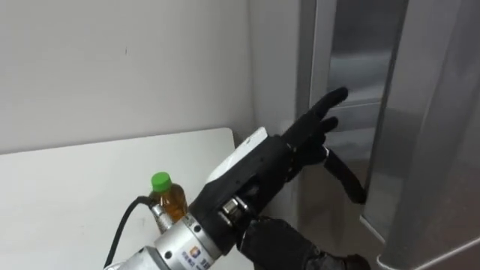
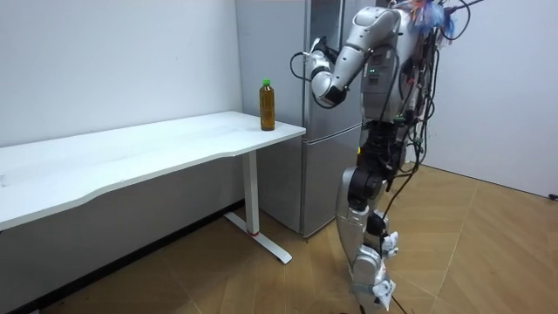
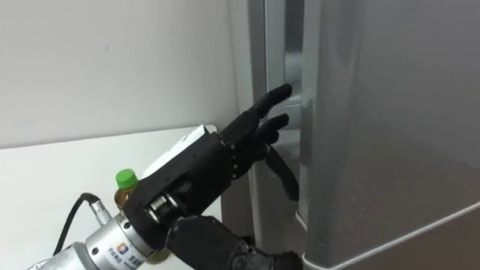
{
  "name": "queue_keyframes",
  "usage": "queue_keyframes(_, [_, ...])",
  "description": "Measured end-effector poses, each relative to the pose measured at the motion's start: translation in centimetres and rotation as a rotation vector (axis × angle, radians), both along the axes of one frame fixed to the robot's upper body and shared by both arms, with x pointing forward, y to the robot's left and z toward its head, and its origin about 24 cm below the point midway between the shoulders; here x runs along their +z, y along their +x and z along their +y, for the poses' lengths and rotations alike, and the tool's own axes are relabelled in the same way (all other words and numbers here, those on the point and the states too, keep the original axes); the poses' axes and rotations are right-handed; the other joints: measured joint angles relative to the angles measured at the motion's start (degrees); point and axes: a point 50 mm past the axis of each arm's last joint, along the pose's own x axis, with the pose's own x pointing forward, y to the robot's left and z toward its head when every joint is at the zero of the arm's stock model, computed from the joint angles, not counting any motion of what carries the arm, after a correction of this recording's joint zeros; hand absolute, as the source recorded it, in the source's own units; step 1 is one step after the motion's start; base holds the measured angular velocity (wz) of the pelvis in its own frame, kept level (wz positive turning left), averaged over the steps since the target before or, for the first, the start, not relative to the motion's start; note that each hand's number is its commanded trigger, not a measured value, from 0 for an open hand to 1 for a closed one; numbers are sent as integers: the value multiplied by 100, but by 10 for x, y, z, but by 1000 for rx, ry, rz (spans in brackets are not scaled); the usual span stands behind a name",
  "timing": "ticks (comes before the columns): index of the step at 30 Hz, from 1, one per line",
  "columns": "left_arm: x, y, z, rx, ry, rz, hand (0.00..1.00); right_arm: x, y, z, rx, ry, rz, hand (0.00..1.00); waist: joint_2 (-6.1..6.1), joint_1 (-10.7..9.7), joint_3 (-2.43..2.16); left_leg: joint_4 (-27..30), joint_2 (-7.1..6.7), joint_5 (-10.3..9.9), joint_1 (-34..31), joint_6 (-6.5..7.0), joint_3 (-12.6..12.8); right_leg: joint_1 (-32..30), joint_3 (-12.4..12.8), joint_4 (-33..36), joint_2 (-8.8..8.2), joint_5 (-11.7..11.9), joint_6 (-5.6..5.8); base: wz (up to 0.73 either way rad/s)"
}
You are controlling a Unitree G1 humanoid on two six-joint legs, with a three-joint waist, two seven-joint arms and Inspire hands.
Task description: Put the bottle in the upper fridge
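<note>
A bottle (image 1: 169,196) of amber drink with a green cap stands upright near the corner of the white table (image 1: 75,187), partly hidden behind my left forearm. My left hand (image 1: 304,135) is raised past it with straight, spread fingers, their tips in the opening between the silver fridge (image 1: 435,112) and its partly open door; it holds nothing. My right hand (image 1: 281,240) hangs low, out of sight of my eyes. In the room view I stand facing the fridge (image 2: 327,131), with the bottle (image 2: 268,105) on the table end beside it.
A plain white wall runs behind the table. The table's end (image 2: 279,131) sits close to the fridge's side, leaving a narrow gap. Wooden floor lies behind me.
</note>
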Motion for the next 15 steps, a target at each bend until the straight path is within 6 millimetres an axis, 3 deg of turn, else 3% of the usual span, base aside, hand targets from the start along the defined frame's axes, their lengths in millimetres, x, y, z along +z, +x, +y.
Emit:
queue_keyframes(4, [1, -2, 0, -23, 9, -17, 0, 0, -2, 0, -2, 2, -1, 0, -23, -7, -3, 19, 2, -1, -9, 4, 2, -11, -31, 17, -3, -78, -36, 10])
queue_keyframes(7, [8, -9, -1, -32, 37, -81, 0, 0, -9, -3, -5, -3, 4, 0, -1, 20, -46, 123, 15, -1, 10, 4, 0, 0, -38, 32, -8, -91, -46, 3])
queue_keyframes(15, [16, -20, -6, -95, 50, -160, 0, 0, -13, -4, -1, 5, 12, 0, -13, 30, -55, 192, 29, 4, -9, 10, 3, -32, 8, 62, 2, -70, -18, -2])
